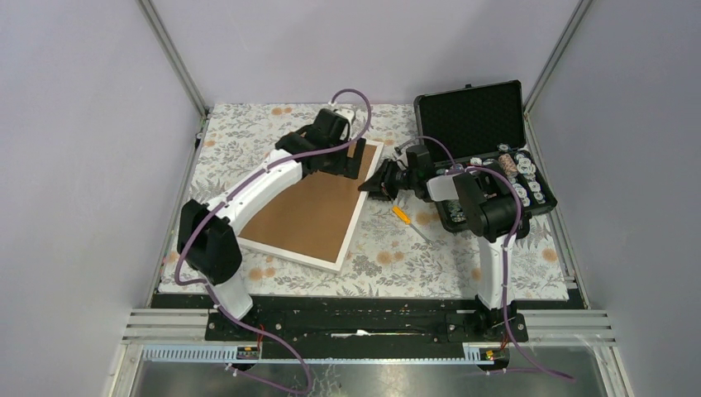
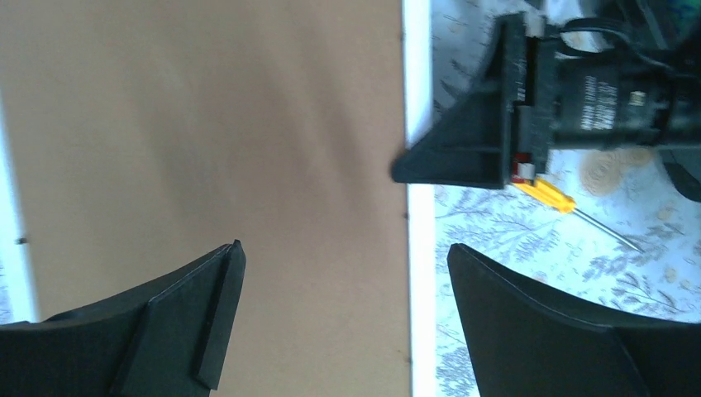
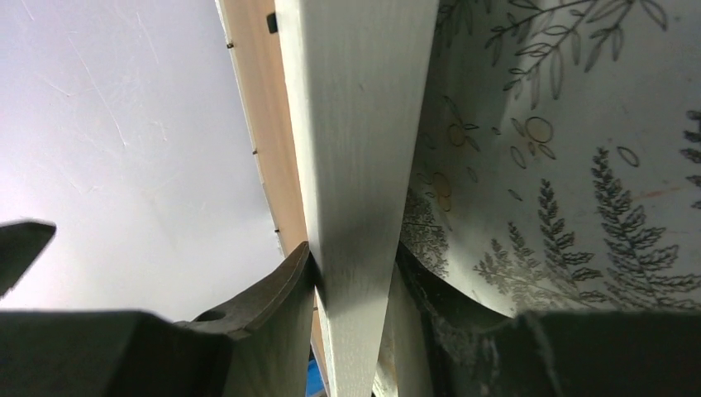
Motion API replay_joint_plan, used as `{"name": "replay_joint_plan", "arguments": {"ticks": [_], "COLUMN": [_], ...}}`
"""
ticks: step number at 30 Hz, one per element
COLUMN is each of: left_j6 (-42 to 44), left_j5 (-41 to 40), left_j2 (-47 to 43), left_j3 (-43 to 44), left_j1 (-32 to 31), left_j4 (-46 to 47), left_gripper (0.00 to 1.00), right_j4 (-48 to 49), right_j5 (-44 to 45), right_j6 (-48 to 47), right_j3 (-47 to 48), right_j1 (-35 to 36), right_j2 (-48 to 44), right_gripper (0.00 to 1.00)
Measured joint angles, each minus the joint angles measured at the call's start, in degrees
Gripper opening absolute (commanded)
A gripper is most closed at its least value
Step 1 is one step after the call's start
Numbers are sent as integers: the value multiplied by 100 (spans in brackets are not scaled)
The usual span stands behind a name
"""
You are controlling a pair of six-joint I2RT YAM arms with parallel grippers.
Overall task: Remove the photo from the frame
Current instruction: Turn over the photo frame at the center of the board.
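Observation:
The frame (image 1: 306, 215) lies back-up on the floral cloth, its brown fibreboard back inside a thin white border. The photo is hidden. My right gripper (image 1: 369, 187) is shut on the frame's white right edge (image 3: 355, 124), one finger on each side, as the right wrist view (image 3: 355, 266) shows. My left gripper (image 1: 350, 162) hangs open and empty over the frame's far right part. In the left wrist view (image 2: 345, 248) one finger is above the brown back (image 2: 207, 124) and the other is above the cloth beyond the white border. The right gripper's finger (image 2: 463, 141) shows there too.
An open black foam-lined case (image 1: 488, 157) with small parts stands at the right. A yellow-handled screwdriver (image 1: 402, 214) lies on the cloth between frame and case; it also shows in the left wrist view (image 2: 546, 193). Grey walls enclose the table.

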Motion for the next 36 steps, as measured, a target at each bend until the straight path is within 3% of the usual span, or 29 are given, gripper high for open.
{"name": "replay_joint_plan", "arguments": {"ticks": [5, 18, 25, 36], "left_j6": [468, 1167, 1364, 2138], "left_j5": [-140, -625, -2002, -3545], "left_j2": [-20, -341, 59, 597], "left_j3": [66, -595, -592, -999], "left_j1": [190, -1169, -1735, -1707], "left_j4": [-146, -7, -15, 433], "left_gripper": [99, 99, 99, 99], "right_j4": [-520, -940, -1331, -1421], "right_j5": [157, 439, 625, 717], "right_j6": [-52, 774, 1311, 1810], "right_j3": [216, 675, 1250, 1307], "right_j1": [7, 35, 107, 120], "right_j2": [-195, -291, -302, -446], "right_gripper": [0, 0, 0, 0]}}
